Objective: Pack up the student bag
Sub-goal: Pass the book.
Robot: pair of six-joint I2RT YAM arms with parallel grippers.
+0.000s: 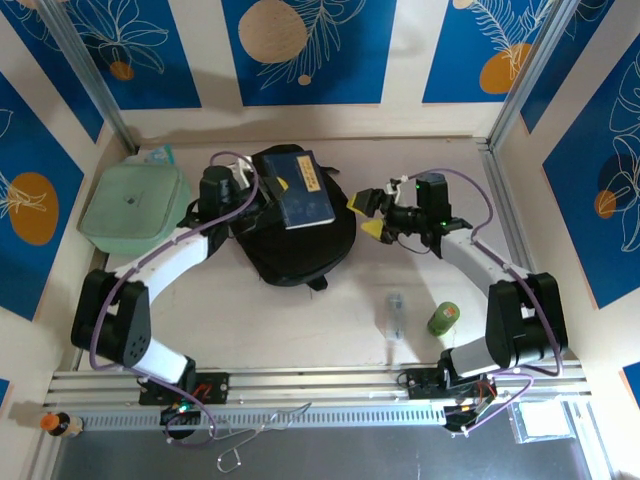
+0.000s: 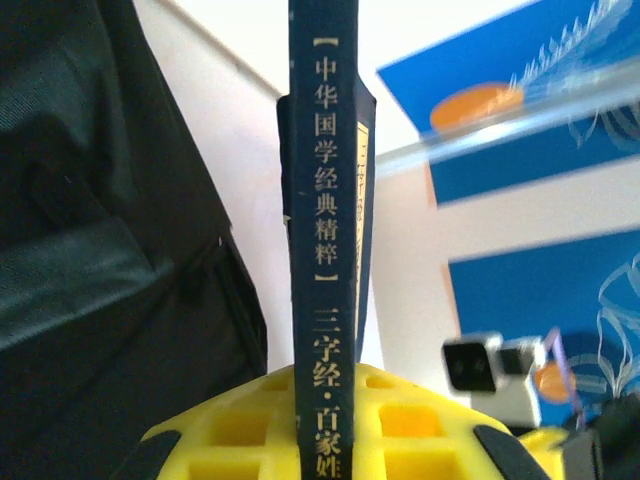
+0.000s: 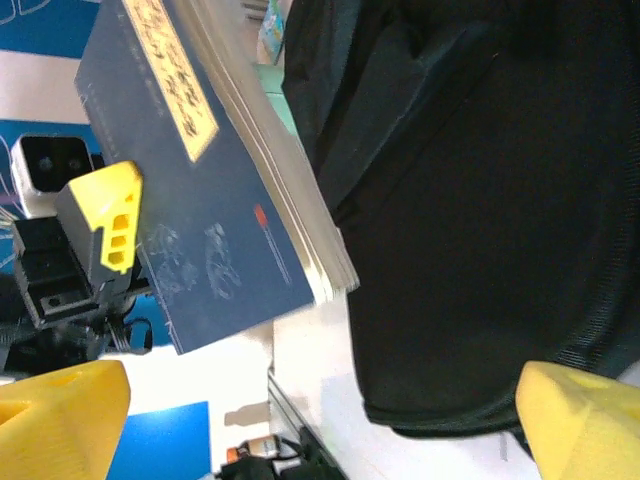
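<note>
**Left side.** A pale green lidded container (image 1: 133,208) sits on the worktop (image 1: 300,335) at far left, just beside the left arm and apart from the work in hand.

**Left end effector** (image 2: 325,425): closed tight on a dark blue paperback book (image 1: 300,190). The left wrist view shows the spine pinched between the yellow fingers near the middle of its length. The rest of the book stands out unsupported.

**Centre.** The student bag (image 1: 298,245) lies on the worktop between the two arms. The book is held over its upper part. Whether the bag's mouth is unzipped under the book cannot be told from these views.

**Right end effector** (image 1: 367,217): jaws spread wide and holding nothing. It is just beside the bag's right flank and faces the book and bag.

**Right side.** A small clear bottle-like item (image 1: 396,315) and a green cylinder (image 1: 444,318) lie on the worktop near the right arm's base, not yet packed.

**Risks, as judged:**
- The grip is narrow and near the middle of the spine, so the book may pivot or slide out as it is lowered.
- The pages hang on the free side, so they may fan open and catch on the fabric.
- Nothing holds the soft bag, so a push from the book may shift it or fold the mouth closed.
- If the opening is not wide enough, the book's corner is likely to jam on the zip edge.
</note>
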